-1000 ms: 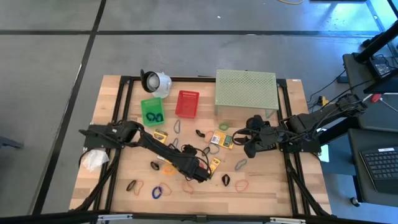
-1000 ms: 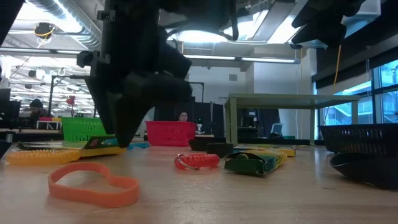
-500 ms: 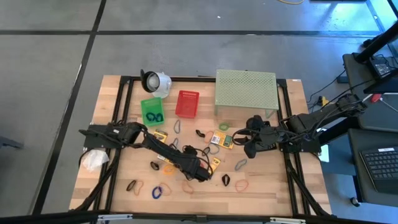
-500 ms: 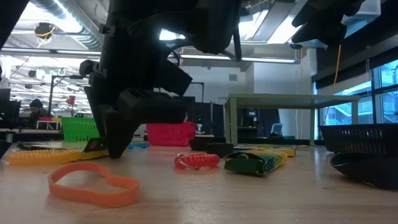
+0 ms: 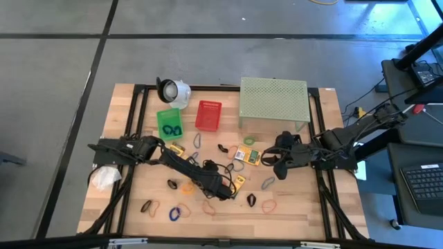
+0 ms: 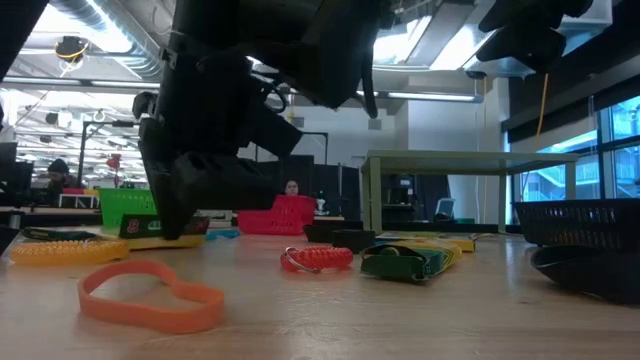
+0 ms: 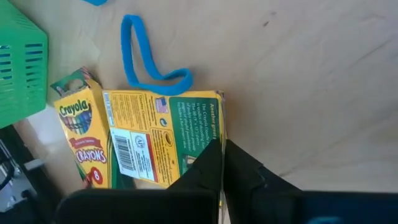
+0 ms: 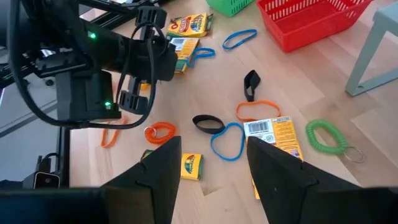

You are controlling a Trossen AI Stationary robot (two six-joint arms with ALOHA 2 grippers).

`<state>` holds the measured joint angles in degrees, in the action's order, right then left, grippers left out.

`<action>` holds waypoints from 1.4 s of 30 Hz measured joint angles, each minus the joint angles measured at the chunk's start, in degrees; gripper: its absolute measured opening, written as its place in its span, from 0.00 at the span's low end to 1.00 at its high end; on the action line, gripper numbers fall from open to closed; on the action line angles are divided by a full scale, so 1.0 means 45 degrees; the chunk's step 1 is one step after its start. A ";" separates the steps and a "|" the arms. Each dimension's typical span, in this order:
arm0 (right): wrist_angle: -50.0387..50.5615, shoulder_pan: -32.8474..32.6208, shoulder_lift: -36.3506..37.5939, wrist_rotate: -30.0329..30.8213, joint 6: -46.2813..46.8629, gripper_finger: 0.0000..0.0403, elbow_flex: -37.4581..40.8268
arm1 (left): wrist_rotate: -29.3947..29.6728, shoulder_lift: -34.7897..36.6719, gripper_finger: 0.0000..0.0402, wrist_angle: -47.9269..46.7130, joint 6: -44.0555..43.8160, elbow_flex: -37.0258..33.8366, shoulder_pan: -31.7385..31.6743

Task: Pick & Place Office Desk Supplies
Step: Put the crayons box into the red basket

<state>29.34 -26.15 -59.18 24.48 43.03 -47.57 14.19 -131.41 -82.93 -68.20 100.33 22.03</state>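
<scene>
1. Left gripper point(image 7: 219, 163) low near the table's middle, jaws pressed together over the edge of a yellow crayon box point(image 7: 163, 140); a blue rubber band point(image 7: 149, 62) lies beside it.
2. Right gripper point(image 5: 271, 160) at three o'clock, jaws part open, holding nothing, above another crayon box point(image 8: 275, 147).

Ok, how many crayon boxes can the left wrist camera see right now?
2. One box lies front up near the green basket. The second box lies barcode up next to it, its edge between the left fingers. Others may sit outside this view.
</scene>
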 joint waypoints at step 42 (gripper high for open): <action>0.0000 0.0000 0.0000 0.0026 0.0628 0.46 0.0000 | 0.6362 0.0753 0.00 -0.1575 0.2742 0.5008 -0.0499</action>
<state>29.34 -26.15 -59.18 24.60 45.85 -47.57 42.82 -128.03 -90.02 -55.87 122.87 19.78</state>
